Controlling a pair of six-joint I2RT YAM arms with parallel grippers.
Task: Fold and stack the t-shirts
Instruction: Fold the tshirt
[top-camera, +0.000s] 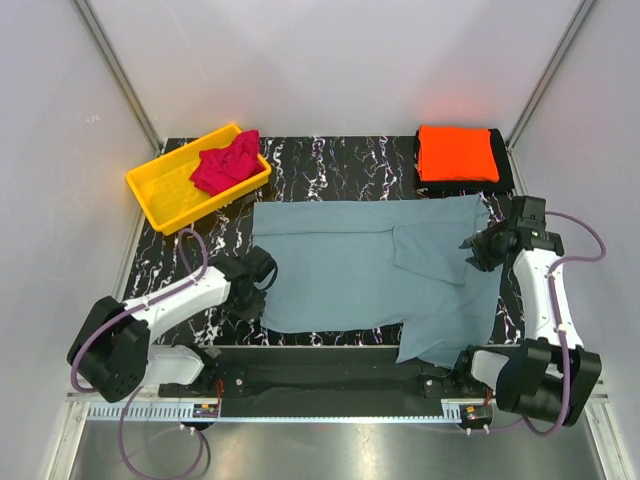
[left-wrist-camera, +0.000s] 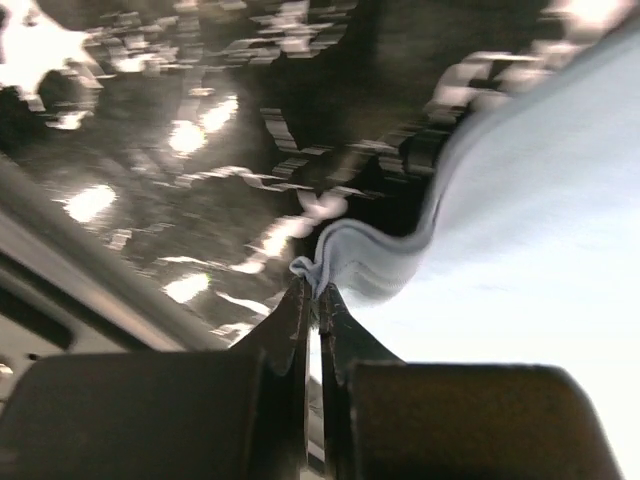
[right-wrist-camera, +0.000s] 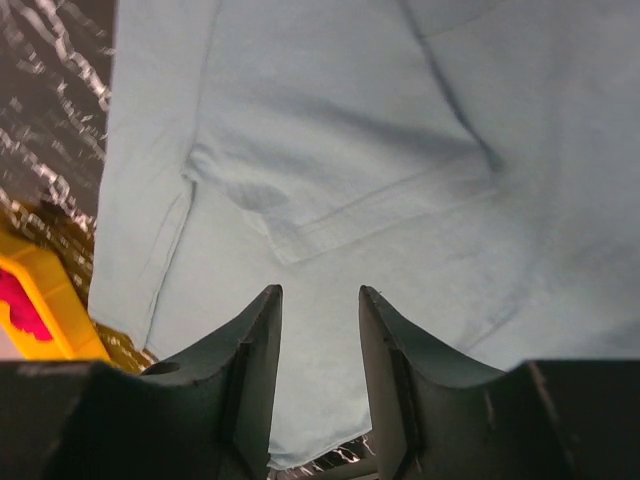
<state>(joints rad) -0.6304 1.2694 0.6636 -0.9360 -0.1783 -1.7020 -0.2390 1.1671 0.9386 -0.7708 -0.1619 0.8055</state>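
The grey-blue t-shirt (top-camera: 370, 270) lies spread flat across the black marbled table, one sleeve folded inward. My left gripper (left-wrist-camera: 316, 290) is shut on the shirt's left edge (left-wrist-camera: 330, 255), a small pinch of cloth bunched between its tips; in the top view it sits at the shirt's left side (top-camera: 262, 275). My right gripper (right-wrist-camera: 320, 295) hovers open over the shirt's right part (right-wrist-camera: 330, 150), nothing between its fingers; from above it is at the shirt's right edge (top-camera: 485, 248). The orange t-shirt (top-camera: 457, 152) lies folded at the back right. The crimson t-shirt (top-camera: 226, 164) lies crumpled in the bin.
A yellow plastic bin (top-camera: 170, 190) stands at the back left of the table. The orange shirt rests on a black pad (top-camera: 503, 165). White walls close in both sides and the back. The shirt's lower right corner hangs near the table's front edge (top-camera: 330, 350).
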